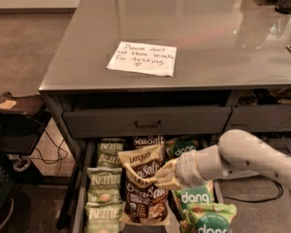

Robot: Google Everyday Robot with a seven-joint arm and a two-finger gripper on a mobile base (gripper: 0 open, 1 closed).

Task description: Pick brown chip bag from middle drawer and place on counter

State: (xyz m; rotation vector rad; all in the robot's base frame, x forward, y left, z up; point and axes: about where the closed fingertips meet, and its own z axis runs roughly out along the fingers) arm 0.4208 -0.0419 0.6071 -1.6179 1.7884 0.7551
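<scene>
A dark cart (pixel 17 115) stands on the floor at far left, with cables trailing beneath it. Next comes the open middle drawer (pixel 79 198), pulled out below a shut drawer front (pixel 145 121). Along its left side lie pale green Kettle bags (pixel 103 188). In its middle column the brown chip bag (pixel 141 168), marked "LATE JULY", is tilted up above other brown bags. The gripper (pixel 157 176) reaches in from the right over the drawer; its jaws are closed on the brown chip bag's right edge. Bright green dang bags (pixel 196 198) fill the drawer's right side, partly under the pale arm (pixel 247 157). Above, the bench (pixel 208 42) carries a white handwritten note (pixel 142 58) near its front edge.
</scene>
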